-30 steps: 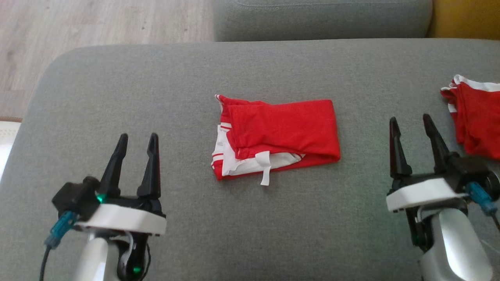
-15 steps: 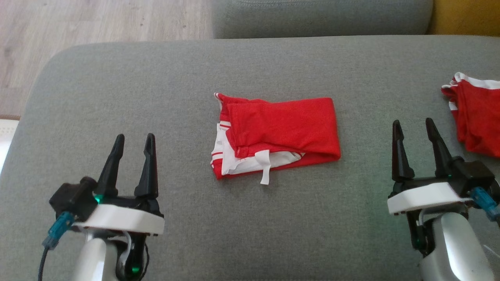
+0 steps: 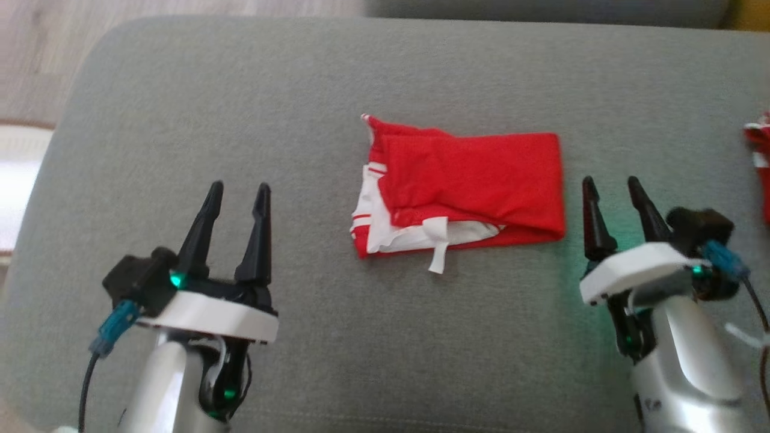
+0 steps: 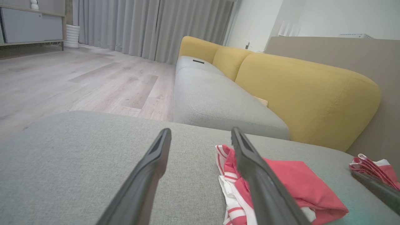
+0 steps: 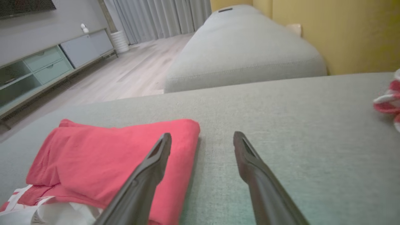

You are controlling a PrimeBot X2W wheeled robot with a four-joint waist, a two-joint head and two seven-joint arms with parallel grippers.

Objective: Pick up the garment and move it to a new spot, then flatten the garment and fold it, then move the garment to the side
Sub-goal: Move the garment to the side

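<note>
A folded red garment (image 3: 469, 186) with white trim and a white tag lies flat on the grey cushion (image 3: 301, 90), near its middle. It also shows as the red garment (image 4: 290, 184) in the left wrist view and the red garment (image 5: 103, 159) in the right wrist view. My left gripper (image 3: 239, 192) hovers open well to the garment's left, nothing between its fingers. My right gripper (image 3: 610, 183) is open just off the garment's right folded edge, not touching it. Both pairs of fingers (image 4: 156, 162) (image 5: 156, 156) stand apart above the cushion.
A second red and white garment (image 3: 759, 162) lies at the cushion's right edge, also the bundle (image 4: 373, 167) in the left wrist view. A yellow sofa back (image 4: 297, 90) and another grey seat (image 4: 218, 103) lie beyond. Wooden floor (image 3: 36, 54) borders the cushion's left.
The head camera has shifted, so the whole scene sits higher and further right. My right gripper now stands closer to the garment's right edge. The garment itself has not moved.
</note>
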